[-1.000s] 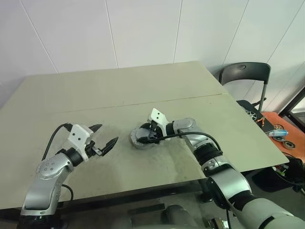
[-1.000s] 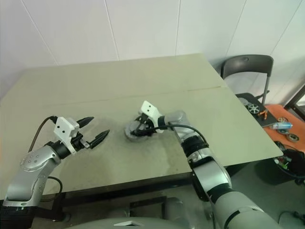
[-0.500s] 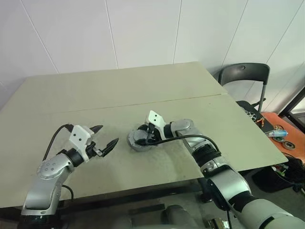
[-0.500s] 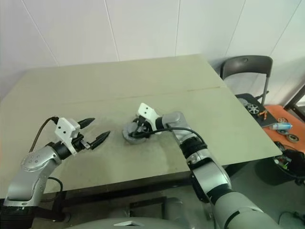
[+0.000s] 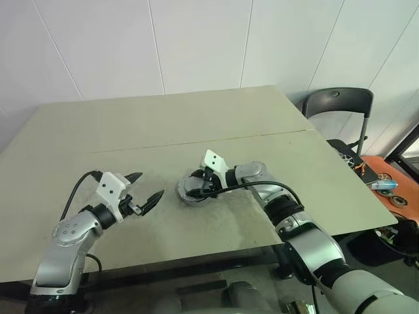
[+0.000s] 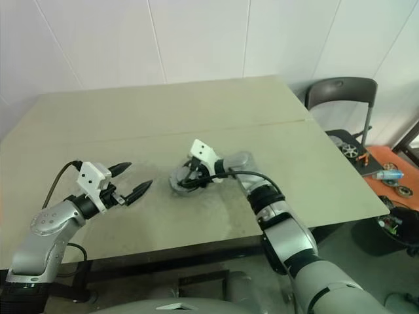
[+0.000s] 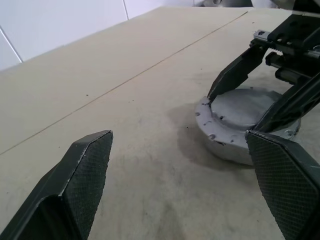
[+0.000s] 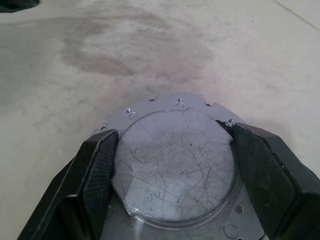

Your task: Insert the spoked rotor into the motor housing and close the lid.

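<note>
Olive-grey table carries the silver lid, lying flat near the front middle. Right gripper straddles the lid's raised centre, one finger pressed to each side. Left gripper hangs wide open and empty, well apart.

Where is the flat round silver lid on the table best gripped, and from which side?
Probably across the raised centre of the flat round silver lid, at two opposite edges, from above: it lies flat, and the right gripper clasps it there.
</note>
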You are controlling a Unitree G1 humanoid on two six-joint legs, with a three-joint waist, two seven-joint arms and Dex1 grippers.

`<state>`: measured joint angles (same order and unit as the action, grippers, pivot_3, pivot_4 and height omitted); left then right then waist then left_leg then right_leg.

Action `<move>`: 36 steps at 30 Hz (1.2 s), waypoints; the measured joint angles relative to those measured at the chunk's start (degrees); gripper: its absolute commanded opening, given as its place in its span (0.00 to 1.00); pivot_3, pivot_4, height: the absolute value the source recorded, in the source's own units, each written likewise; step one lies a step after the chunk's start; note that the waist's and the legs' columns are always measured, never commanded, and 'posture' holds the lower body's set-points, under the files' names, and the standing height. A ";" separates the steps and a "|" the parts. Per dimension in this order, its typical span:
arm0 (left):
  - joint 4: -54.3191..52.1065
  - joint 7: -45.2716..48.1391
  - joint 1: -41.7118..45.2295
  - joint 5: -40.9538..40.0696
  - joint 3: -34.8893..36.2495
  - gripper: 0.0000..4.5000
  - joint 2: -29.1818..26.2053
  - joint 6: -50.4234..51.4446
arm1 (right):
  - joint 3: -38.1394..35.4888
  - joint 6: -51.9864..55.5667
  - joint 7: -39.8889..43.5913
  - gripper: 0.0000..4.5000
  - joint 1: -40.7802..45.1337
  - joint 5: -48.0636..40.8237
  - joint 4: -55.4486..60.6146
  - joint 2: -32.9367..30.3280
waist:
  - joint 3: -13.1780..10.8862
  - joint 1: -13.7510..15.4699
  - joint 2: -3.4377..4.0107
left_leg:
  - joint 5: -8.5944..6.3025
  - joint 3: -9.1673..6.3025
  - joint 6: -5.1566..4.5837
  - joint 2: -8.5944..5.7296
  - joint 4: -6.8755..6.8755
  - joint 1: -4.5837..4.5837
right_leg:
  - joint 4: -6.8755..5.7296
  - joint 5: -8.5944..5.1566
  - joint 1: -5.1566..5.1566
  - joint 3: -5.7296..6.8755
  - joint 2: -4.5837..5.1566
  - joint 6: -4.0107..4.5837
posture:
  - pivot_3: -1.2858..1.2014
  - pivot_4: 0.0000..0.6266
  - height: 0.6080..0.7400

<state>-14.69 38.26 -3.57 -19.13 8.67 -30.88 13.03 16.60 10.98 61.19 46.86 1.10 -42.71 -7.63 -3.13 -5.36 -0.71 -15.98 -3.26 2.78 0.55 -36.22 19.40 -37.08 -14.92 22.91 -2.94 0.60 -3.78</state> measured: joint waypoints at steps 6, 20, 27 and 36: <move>0.00 -0.02 0.17 0.00 -0.06 1.00 0.00 0.00 | -0.68 0.85 0.74 0.73 -0.32 -1.20 0.21 -0.40 | -0.01 -0.01 0.01 | 0.00 0.00 0.00 0.01 0.05 0.05 | -0.01 0.00 0.09 0.00 -0.01 0.02 | 0.52 0.00 1.00; -0.01 -0.06 0.25 0.01 -0.06 1.00 0.00 0.01 | 1.46 -3.71 0.11 0.73 0.16 0.56 -1.40 -1.01 | 0.00 0.05 0.01 | 0.00 0.00 0.00 -0.01 -0.10 -0.07 | -0.02 -0.10 -0.13 0.01 0.00 0.07 | 0.52 0.00 1.00; -0.01 -0.05 0.25 0.01 -0.06 1.00 0.00 0.01 | 1.44 -3.51 0.81 0.73 0.21 0.40 -1.33 -1.65 | 0.01 0.55 0.00 | 0.00 0.01 0.00 -0.02 -0.09 -0.06 | 0.00 -0.07 -0.12 0.01 0.02 0.02 | 0.52 0.00 1.00; -0.01 -0.06 0.23 0.01 -0.06 1.00 0.00 0.04 | 2.06 -4.89 -0.58 0.73 0.69 0.58 -2.99 -2.16 | 0.02 1.36 0.01 | 0.00 0.01 0.00 -0.02 -0.13 -0.24 | -0.03 -0.13 -0.26 0.01 0.00 0.17 | 0.52 0.00 1.00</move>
<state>-14.70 38.20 -3.34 -19.12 8.60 -30.89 13.07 18.65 6.09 60.61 47.55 1.68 -45.70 -9.79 -3.11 -4.01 -0.70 -15.97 -3.25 2.78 0.53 -36.34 19.16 -37.11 -15.06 22.65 -2.94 0.60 -3.61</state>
